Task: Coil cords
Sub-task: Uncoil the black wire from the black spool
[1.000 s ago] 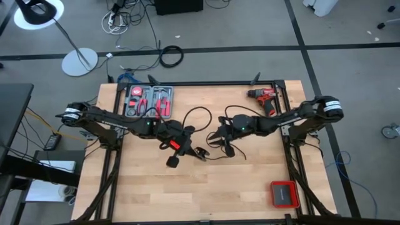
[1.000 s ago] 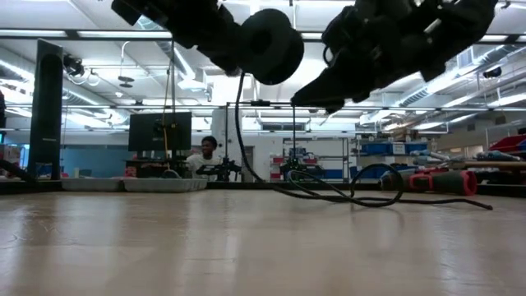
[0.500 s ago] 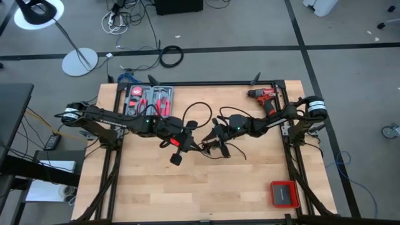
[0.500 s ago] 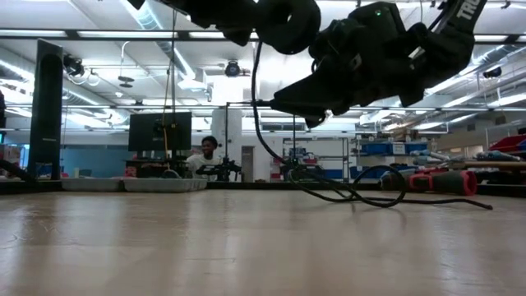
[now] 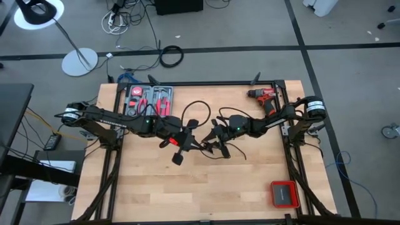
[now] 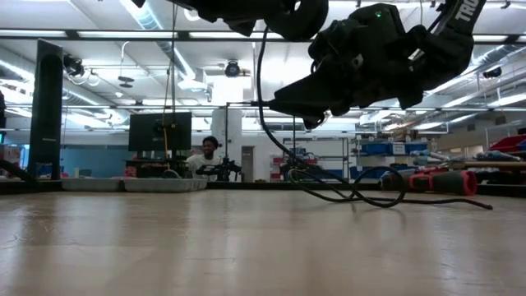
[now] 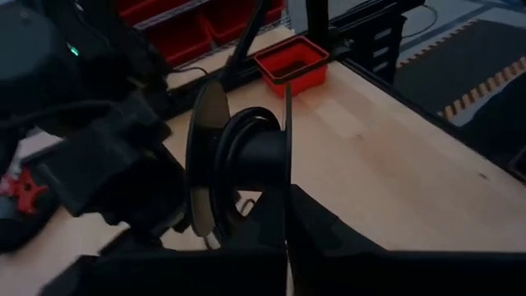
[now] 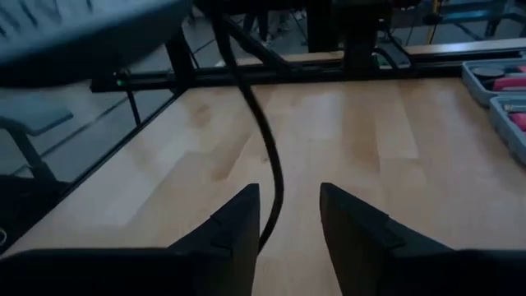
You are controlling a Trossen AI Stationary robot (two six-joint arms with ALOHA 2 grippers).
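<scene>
A: Where is the cord [image 5: 201, 110] lying?

B: On the wooden table [image 5: 237, 181], near the middle. It arches up in a loop behind the left gripper [image 5: 187, 145], then trails in loose curves under and past the right gripper [image 5: 215, 147]. In the low view the cord [image 6: 345, 193] hangs down from the arms and snakes flat along the tabletop toward the red drill [image 6: 436, 181].

A: Does either gripper have it?

B: The right wrist view shows the cord [image 8: 267, 156] running between that gripper's two dark fingers [image 8: 234, 226], which stand apart with a clear gap, so the right gripper is released, not pinching. The left wrist view shows a dark spool [image 7: 238, 156] with turns of cord wound on its core, right in front of the left gripper; whether those fingers are clenched on it I cannot tell.

A: How do the two grippers sit?

B: Close together, nearly facing each other, well above the table.

A: And around them?

B: Behind the left gripper sits a tray of red tools [image 5: 149, 100]. The drill [image 5: 264, 97] lies behind the right arm, near the far corner. A red box [image 5: 284, 194] rests well apart, toward the near right corner.
</scene>
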